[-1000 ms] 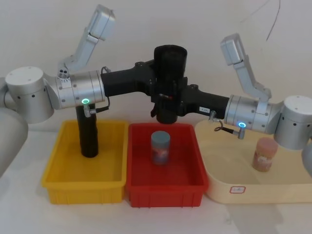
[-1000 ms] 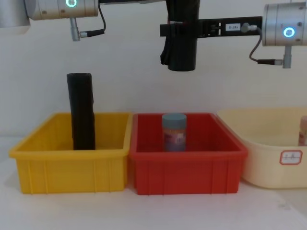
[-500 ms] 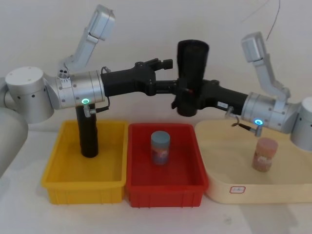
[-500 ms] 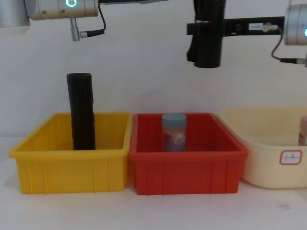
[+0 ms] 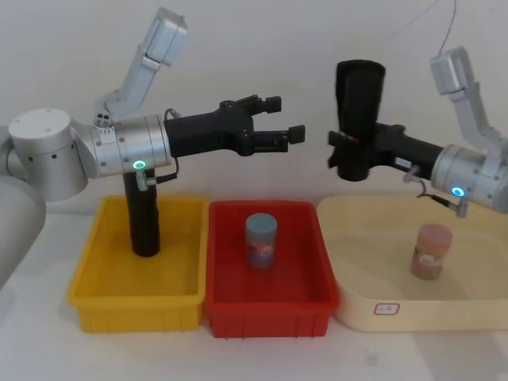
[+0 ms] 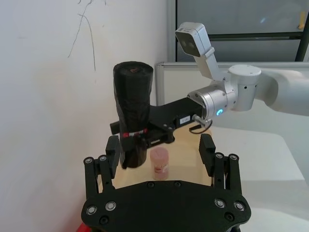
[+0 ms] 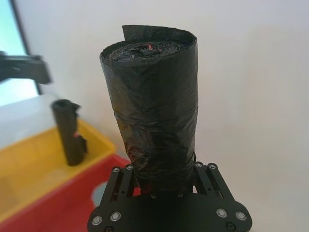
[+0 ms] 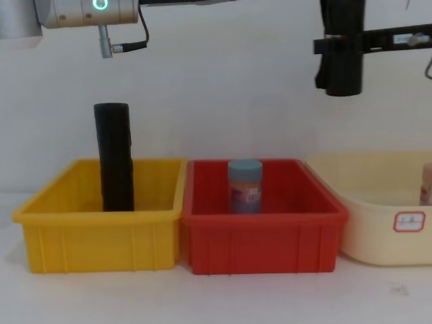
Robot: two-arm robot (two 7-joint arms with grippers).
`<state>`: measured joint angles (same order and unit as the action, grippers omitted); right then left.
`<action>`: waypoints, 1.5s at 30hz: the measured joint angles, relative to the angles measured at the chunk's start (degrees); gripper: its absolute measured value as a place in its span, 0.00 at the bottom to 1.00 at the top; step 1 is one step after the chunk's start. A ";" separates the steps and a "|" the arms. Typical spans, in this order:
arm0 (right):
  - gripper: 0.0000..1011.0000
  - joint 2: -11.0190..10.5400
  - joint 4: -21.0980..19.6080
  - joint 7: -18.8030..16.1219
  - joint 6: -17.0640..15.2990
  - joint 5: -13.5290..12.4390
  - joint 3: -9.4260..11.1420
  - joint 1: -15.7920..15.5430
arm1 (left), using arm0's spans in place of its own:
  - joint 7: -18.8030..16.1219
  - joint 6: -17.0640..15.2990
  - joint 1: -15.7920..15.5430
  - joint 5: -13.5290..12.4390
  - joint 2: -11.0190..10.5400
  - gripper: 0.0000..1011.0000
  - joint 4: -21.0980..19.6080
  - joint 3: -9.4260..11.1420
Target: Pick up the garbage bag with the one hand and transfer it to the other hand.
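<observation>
Now, seen from the head camera, the handover looks finished: the garbage bag (image 5: 359,119) stands upright at upper right of the frame, clenched near its lower end by the right end effector (image 5: 349,155), the one on the arm with the blue-lit ring. The left end effector (image 5: 286,119), on the green-ringed arm, hangs at upper centre with its jaws spread and nothing between them, well apart from the roll. Below sit three containers in a row on the counter (image 5: 32,349): a yellow bin (image 5: 131,305) holding a plain black roll (image 5: 143,222), a red bin (image 5: 270,309) holding one blue-capped jar (image 5: 261,240), and a cream tub (image 5: 413,305) holding one pink jar (image 5: 431,251).

From the left wrist camera, the left end effector's fingers (image 6: 207,154) stand wide, and the banded roll sits beyond them in the other end effector's grip.

From the right wrist camera, the bag rises straight out of the right end effector.

From the chest camera, the held roll hangs at upper right, above the cream tub's near side.

I judge the next move is to set the held roll down in the cream tub. Two black rolls, two jars, three containers in all.
</observation>
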<state>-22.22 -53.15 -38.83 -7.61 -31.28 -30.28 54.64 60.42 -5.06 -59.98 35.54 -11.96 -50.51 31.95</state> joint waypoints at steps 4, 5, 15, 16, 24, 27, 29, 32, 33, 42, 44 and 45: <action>0.50 -1.61 -1.41 2.89 -2.27 1.08 0.43 -0.51 | 0.00 0.00 0.00 0.00 0.00 0.99 0.00 0.00; 0.50 -2.28 -2.21 3.83 -3.22 1.40 0.60 -0.86 | -0.01 0.00 0.00 0.00 0.00 0.99 0.00 0.00; 0.50 -6.16 -7.68 8.32 -10.36 2.18 1.90 -3.76 | 0.00 0.00 0.00 0.00 0.00 0.99 0.00 0.00; 0.50 -6.72 -8.63 8.54 -11.15 2.06 2.18 -4.35 | 0.00 0.00 0.00 -0.01 0.00 0.99 0.00 0.00; 0.50 -9.25 -13.26 8.42 -13.80 0.68 3.48 -7.26 | 0.00 0.00 0.00 0.00 0.00 0.99 0.00 0.00; 0.50 -9.71 -14.24 8.06 -13.98 0.30 3.71 -7.84 | 0.00 0.00 0.00 0.00 0.00 0.99 0.00 0.00; 0.50 -10.11 -15.28 7.51 -14.00 -0.11 3.94 -8.40 | 0.01 0.00 0.00 0.00 0.00 0.99 0.00 0.00; 0.50 -10.30 -15.86 7.16 -13.93 -0.43 4.08 -8.67 | 0.01 0.00 0.00 0.00 0.00 0.99 0.00 0.00; 0.50 -10.35 -16.03 7.07 -13.91 -0.52 4.11 -8.74 | 0.01 0.00 0.00 0.00 0.00 0.99 0.00 0.00; 0.55 -10.80 -17.57 6.16 -13.44 -1.44 4.38 -9.40 | 0.01 0.00 0.00 0.00 0.00 0.99 0.00 0.00; 0.60 -10.86 -17.74 6.04 -13.38 -1.54 4.42 -9.47 | 0.00 0.00 0.00 0.00 0.00 0.99 0.00 0.00; 0.64 -10.91 -17.88 5.95 -13.31 -1.62 4.45 -9.55 | 0.01 0.00 0.00 0.00 0.00 0.99 0.00 0.00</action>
<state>-33.13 -71.03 -32.88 -20.91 -32.90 -25.83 45.09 60.43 -5.06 -59.98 35.53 -11.96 -50.51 31.95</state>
